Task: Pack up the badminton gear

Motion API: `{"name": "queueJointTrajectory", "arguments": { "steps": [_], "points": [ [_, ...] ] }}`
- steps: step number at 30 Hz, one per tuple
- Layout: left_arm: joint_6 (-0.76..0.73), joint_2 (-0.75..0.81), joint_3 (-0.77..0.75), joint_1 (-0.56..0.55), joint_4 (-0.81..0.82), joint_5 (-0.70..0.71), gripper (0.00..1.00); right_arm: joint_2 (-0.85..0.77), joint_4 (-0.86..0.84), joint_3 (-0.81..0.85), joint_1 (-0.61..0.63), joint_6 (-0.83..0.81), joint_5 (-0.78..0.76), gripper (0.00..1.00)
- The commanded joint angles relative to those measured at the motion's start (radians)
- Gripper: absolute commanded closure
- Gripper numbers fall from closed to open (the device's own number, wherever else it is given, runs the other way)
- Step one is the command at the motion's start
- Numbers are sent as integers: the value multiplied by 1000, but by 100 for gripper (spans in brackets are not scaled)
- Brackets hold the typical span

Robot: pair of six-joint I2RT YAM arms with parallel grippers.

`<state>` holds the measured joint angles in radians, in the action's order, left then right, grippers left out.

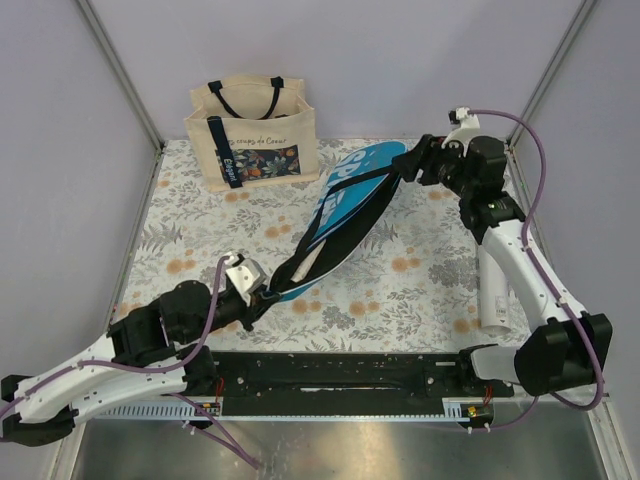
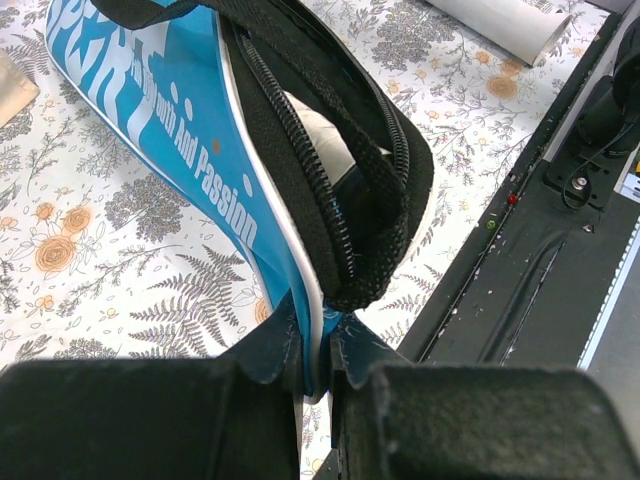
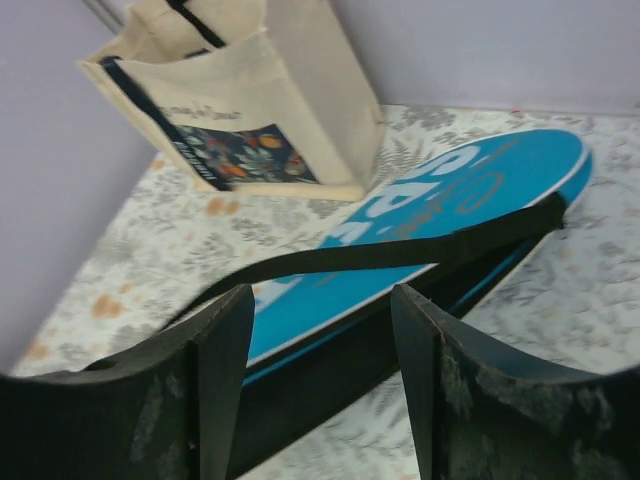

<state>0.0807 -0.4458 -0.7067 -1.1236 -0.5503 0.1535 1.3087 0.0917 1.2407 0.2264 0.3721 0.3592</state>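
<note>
Left gripper (image 2: 318, 350) pinches the light, floppy case (image 1: 360, 215) at its narrow end, right gripper (image 3: 322, 300) hangs released by the wide end, where the firmer rim looks grabbable.

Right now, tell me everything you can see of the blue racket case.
The blue racket case is racket-shaped fabric with white lettering, a black strap and a black zip open at the narrow end, something white inside. It is held diagonally over the table, broad end toward the tote, narrow end pinched by the left gripper.
</note>
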Motion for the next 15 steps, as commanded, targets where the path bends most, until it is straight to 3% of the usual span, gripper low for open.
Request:
{"name": "queueJointTrajectory", "arguments": {
  "steps": [1, 5, 10, 15],
  "points": [
    [24, 21, -100, 4, 79, -14, 89, 30, -254, -145, -73, -311, 70, 34],
    [25, 13, -135, 4, 55, -3, 89, 130, -409, -210, -172, -445, 277, 38],
    [19, 13, -168, 5, 27, 11, 89, 282, -840, -342, -260, -524, 472, 48],
    [14, 27, -183, 5, 18, 8, 89, 432, -981, -333, -292, -613, 505, 48]
  ]
}}
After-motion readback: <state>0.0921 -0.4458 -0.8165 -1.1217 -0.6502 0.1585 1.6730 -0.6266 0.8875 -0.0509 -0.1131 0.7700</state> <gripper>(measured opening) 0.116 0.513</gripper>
